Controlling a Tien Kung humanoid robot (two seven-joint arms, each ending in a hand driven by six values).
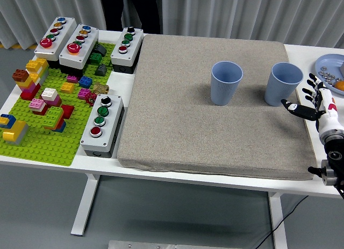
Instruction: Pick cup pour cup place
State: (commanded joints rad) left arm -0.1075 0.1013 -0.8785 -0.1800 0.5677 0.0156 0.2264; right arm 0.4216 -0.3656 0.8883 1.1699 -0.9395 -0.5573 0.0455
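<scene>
Two blue cups stand upright on the grey mat (pixel 177 125). One cup (pixel 226 83) is near the mat's middle. The other cup (pixel 283 84) is near the mat's right edge. My right hand (pixel 312 102) is just right of the right cup, fingers spread, apart from it and holding nothing. The left arm is out of view.
A blue plate (pixel 327 63) with small metal parts and an orange thing sits at the far right. A green baseplate (pixel 45 139) with coloured bricks and several grey button boxes (pixel 102 124) fill the table's left side. A person in dark clothing stands at the far edge.
</scene>
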